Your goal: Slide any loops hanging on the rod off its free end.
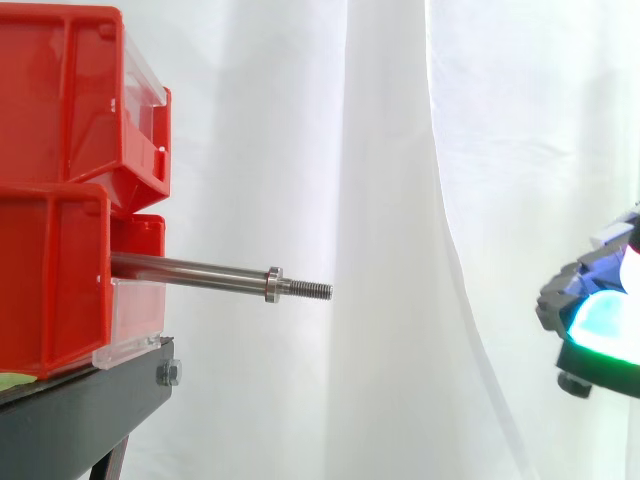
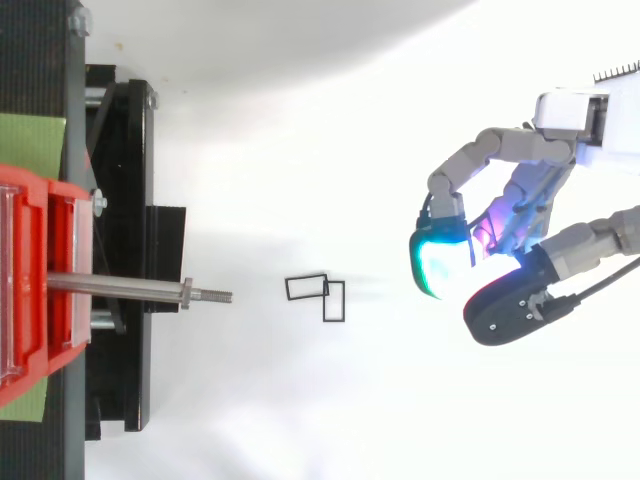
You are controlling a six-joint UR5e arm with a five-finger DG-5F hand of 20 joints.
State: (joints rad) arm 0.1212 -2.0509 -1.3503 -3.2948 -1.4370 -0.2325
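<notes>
A steel rod (image 1: 190,268) sticks out level from the red bins (image 1: 60,200) towards the right. It ends in a collar and a bare threaded tip (image 2: 212,295), and nothing hangs on it. In the top view two thin black rectangular loops (image 2: 306,288) (image 2: 334,301) lie side by side on the white ground, just beyond the rod's free end. My hand (image 2: 500,145) hovers well to the right of them, its fingers loosely bent and apart with nothing between them. In the side view the hand (image 1: 590,310) sits at the right edge, slightly lower than the rod.
The bins are stacked on a black stand (image 1: 80,410) at the left. A white curtain (image 1: 400,150) hangs behind. There is wide free room between the rod's tip and the hand.
</notes>
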